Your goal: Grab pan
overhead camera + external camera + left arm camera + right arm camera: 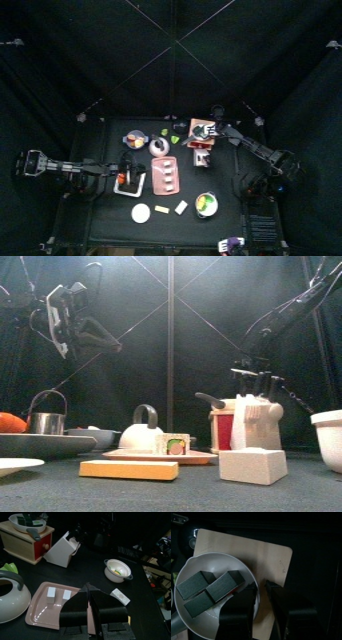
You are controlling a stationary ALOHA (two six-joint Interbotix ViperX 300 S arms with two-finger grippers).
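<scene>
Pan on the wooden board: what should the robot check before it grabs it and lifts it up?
1. Right gripper is at the edge of the pan: ok.
2. One jaw on each side of the rim: ok.
3. Jaws closed tight on the rim: not ok, a gap shows.
4. Dark blocks lie well inside the pan: ok.
5. Pan sits on the wooden board: ok.
6. Left gripper is away from the pan: ok.

Robot test pen, black curtains (80, 60), small table (107, 215), probably staged kitchenware, kettle (142, 434)
</scene>
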